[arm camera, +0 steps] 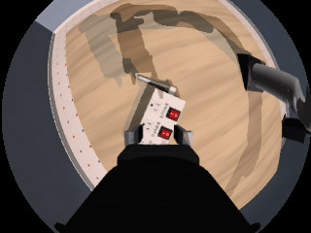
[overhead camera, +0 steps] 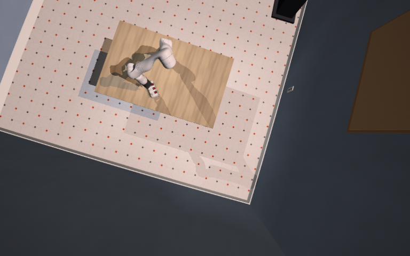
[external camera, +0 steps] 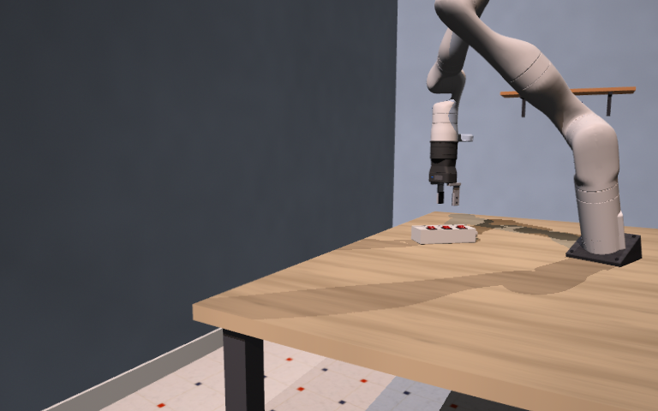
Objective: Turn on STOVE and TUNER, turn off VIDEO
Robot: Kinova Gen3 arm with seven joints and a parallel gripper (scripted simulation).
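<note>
A white power strip (external camera: 444,234) with three red rocker switches lies flat and the right way up near the table's far edge. It also shows in the top view (overhead camera: 154,90) and in the wrist view (arm camera: 159,118), where two red switches show and the third is hidden behind my fingers. The labels are too small to read, and I cannot tell which way each switch is set. My gripper (external camera: 447,196) points straight down, well above the strip, and is open and empty. In the wrist view my gripper's fingertips frame the strip's near end.
The arm's base (external camera: 604,249) is bolted to the wooden table to the right of the strip. The table's far edge lies just behind the strip. A wall shelf (external camera: 570,92) hangs behind the arm.
</note>
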